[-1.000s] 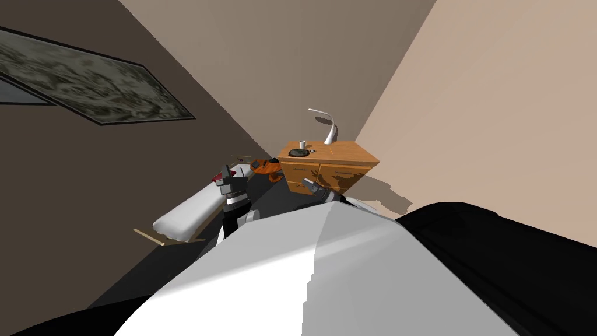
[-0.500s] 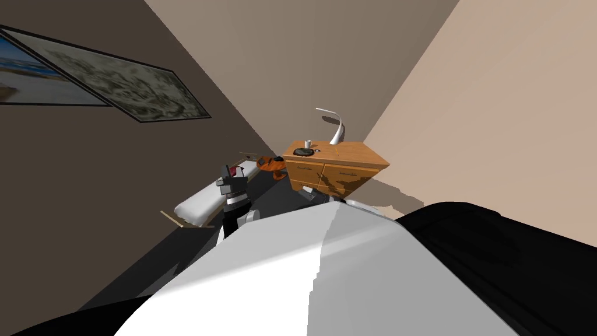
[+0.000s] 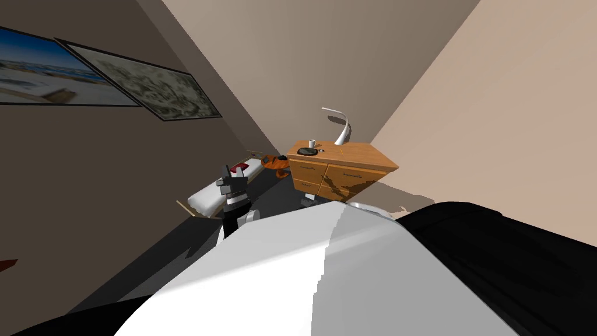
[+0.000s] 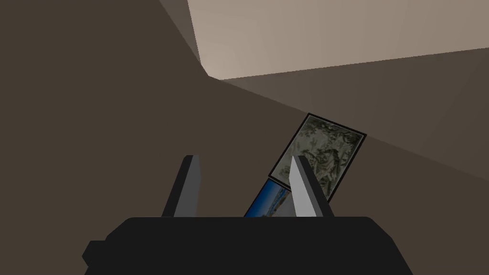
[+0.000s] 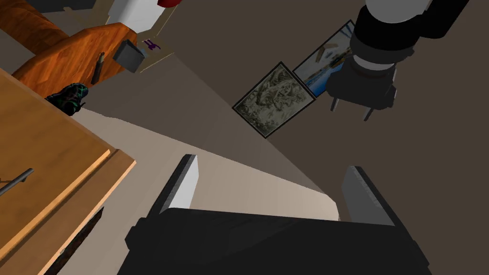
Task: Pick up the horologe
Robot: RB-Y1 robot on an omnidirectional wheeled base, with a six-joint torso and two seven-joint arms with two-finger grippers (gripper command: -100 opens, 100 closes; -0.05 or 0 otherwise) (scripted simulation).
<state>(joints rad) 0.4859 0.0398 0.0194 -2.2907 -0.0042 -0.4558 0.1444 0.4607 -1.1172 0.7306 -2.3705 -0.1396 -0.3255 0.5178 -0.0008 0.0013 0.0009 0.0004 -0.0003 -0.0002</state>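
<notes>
A wooden dresser (image 3: pixel 344 169) stands in the far corner of the room. On its top lie a dark flat thing (image 3: pixel 306 151) and a tiny round thing (image 3: pixel 320 150) beside it; they are too small to tell which is the horologe. My left gripper (image 3: pixel 234 170) is raised in front of my chest, well short of the dresser, and its fingers are open and empty in the left wrist view (image 4: pixel 243 160). My right gripper (image 5: pixel 272 167) is open and empty, held low near the dresser's front corner (image 5: pixel 52 157).
A white cup (image 3: pixel 312 143) and a curved white lamp (image 3: pixel 340 127) also stand on the dresser. A long white bed (image 3: pixel 218 189) lies along the left wall, with an orange piece of furniture (image 3: pixel 275 163) between it and the dresser. Two framed pictures (image 3: pixel 157 87) hang on the left wall.
My view has swung round: the dresser, the bed and the wall pictures have slid to the right, and a blue picture has come in at the left. The left arm holds its pose; the right gripper has sunk lower.
</notes>
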